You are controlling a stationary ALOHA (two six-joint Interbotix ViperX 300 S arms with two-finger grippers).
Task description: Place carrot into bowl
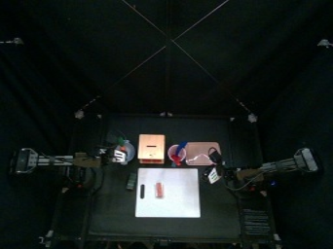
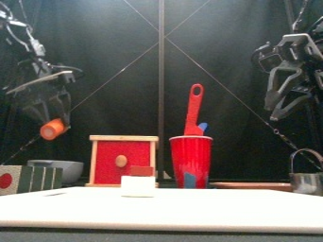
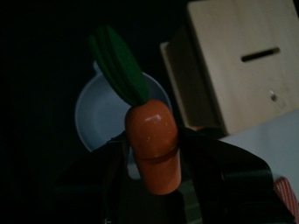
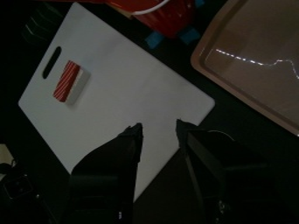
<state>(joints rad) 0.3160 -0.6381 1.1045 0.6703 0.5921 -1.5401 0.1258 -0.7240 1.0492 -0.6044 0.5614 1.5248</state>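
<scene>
left gripper [image 2: 51, 121] raised above table's left side, jaws clamped on carrot [image 3: 153, 147], green tip out front. bowl [image 3: 103, 109] directly below carrot, nothing seen inside. red cup [image 2: 191, 161] holds red utensil [image 2: 195, 106] upright. right gripper [image 4: 156, 133] hangs with jaws apart, holding nothing, just right of white board [image 4: 117, 87].

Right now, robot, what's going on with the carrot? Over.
Left gripper shut on carrot, up in the air. Bowl right below it, nothing in the way. Right gripper open, empty, resting just right of the white board.
</scene>
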